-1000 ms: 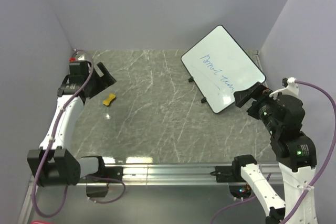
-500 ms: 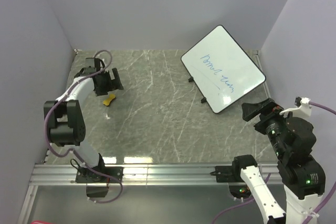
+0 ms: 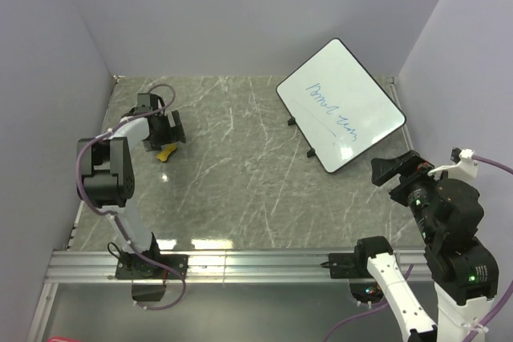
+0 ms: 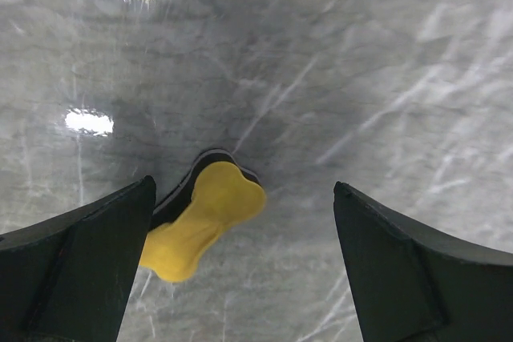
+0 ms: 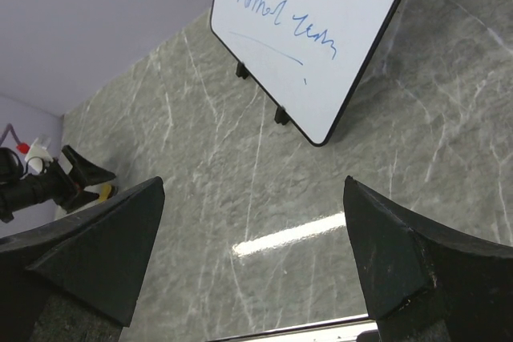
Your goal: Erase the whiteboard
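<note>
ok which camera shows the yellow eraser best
The left wrist view: the eraser fills the middle, its bone shape and dark edge clear, between the fingers of the open left gripper. The top view shows only a small yellow spot beside that gripper; the right wrist view shows a faint speck far off.

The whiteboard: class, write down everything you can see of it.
The whiteboard is a flat white rectangle with rounded corners and a thin black rim. Blue scribbled writing with an underline crosses it, unerased. It stands propped on small black feet at the far right corner of the table, with nothing else touching it.
</note>
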Motion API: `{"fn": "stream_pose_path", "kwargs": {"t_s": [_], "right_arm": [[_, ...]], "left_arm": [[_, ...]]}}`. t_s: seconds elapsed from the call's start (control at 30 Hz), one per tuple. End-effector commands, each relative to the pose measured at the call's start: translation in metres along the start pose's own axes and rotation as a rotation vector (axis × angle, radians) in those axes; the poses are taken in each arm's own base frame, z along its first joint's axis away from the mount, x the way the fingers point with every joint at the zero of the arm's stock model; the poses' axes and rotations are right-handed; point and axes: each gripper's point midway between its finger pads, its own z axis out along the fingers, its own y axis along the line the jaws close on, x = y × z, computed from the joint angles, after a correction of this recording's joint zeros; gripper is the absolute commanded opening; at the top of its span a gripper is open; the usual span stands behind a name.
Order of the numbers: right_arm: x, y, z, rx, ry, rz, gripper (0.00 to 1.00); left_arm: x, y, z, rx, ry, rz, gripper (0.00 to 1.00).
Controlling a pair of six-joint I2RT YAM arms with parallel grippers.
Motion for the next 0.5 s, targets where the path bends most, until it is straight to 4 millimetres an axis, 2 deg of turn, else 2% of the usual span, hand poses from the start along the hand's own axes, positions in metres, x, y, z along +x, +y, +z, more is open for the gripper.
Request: {"fn": "stream_pose_path", "kwargs": {"t_s": [0.0,0.13,0.47], "right_arm": [[-0.009,0.005,0.001,-0.01,-0.018,-0.03,1.0],[-0.008,0.005,0.002,-0.011,-0.017,-0.029,1.0],[-0.006,-0.002,0.006,0.005,-0.039,-0.031,1.0]], "left_arm": [[-0.003,0.006,0.009,-0.027,0.006,-0.024,0.99],[0.015,-0.003,0.013,0.024,0.054,-0.047,0.99],[0.048,-0.005,-0.002,0.02,0.152,-0.121,0.99]]}}
